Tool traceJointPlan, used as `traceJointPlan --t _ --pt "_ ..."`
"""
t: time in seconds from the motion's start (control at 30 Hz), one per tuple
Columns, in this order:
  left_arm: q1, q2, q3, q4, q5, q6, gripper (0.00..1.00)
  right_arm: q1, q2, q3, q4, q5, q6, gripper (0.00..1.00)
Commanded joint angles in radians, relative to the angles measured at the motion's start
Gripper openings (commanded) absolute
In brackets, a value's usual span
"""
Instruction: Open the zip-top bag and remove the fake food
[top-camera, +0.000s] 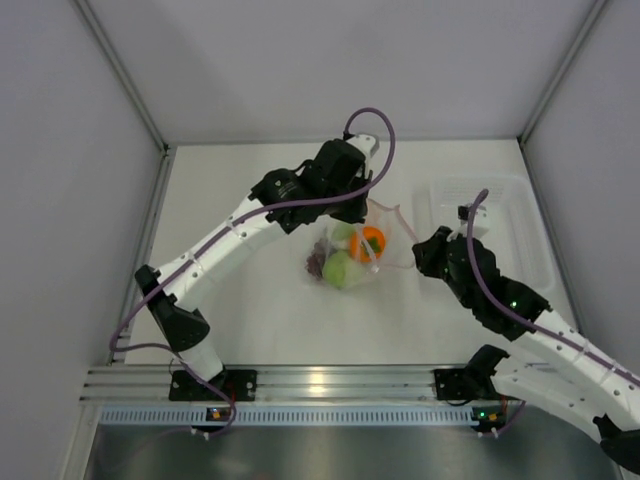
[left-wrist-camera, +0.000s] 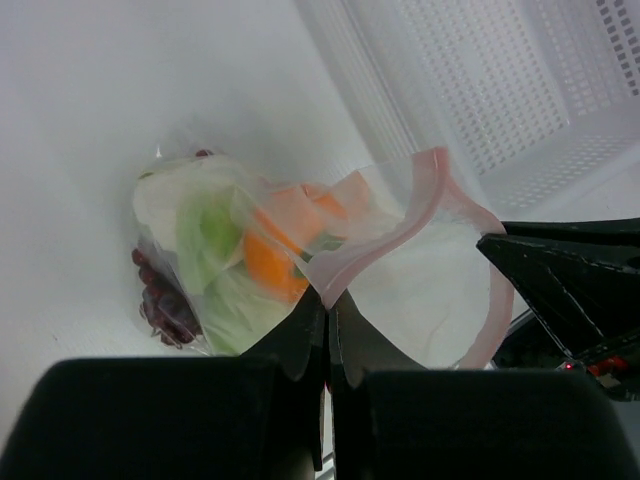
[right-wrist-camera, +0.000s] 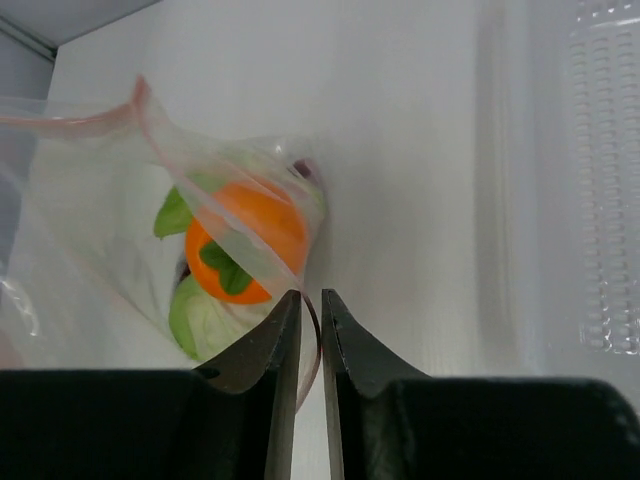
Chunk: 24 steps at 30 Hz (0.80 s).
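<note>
On the left, the left gripper (left-wrist-camera: 327, 312) is seen pressed together on one lip of the zip-top bag (top-camera: 345, 258), the plastic being pinched just below the pink zip strip (left-wrist-camera: 400, 235). The bag is found at the middle of the table (top-camera: 250, 310), its filled end hanging above the surface and its mouth lifted between the two arms. The strip is shown as an open loop in the left wrist view, so the seal is judged to be parted. The fake food (right-wrist-camera: 248, 238) is bunched at the closed end: an orange fruit, green and pale pieces, and dark grapes (left-wrist-camera: 165, 300). The long axis is judged to run from that filled end across to the mouth, which is pointed toward the clear tray (top-camera: 520, 215) on the right. There the right gripper (right-wrist-camera: 310, 322) is closed to a thin slit, with a pink edge of the opposite lip seemingly nipped in it. For the step to be done well, the lips should be drawn apart evenly and gently, so that neither hold is lost and the mouth is widened enough for the pieces to be taken out.
</note>
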Motion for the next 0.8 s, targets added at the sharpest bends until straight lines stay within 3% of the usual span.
traceJointPlan --t 0.0,0.2,0.37,0.63,0.77 --pt "-0.011 0.028 0.074 0.066 -0.011 -0.033 0.0 -0.016 -0.022 0.121 -0.075 0.001 -0.067 0.15" --pt "-0.041 0.082 0.136 0.08 -0.04 -0.087 0.0 -0.019 -0.016 0.298 -0.123 -0.12 -0.122 0.18" --pt "-0.044 0.073 0.121 0.124 -0.04 -0.146 0.0 -0.019 0.093 0.345 -0.097 -0.252 -0.146 0.18" --pt "-0.059 -0.034 -0.037 0.274 -0.106 -0.243 0.0 -0.019 0.223 0.281 0.064 -0.24 -0.088 0.17" --pt "-0.059 -0.102 -0.149 0.362 -0.131 -0.315 0.0 -0.022 0.305 0.31 0.072 -0.161 -0.074 0.26"
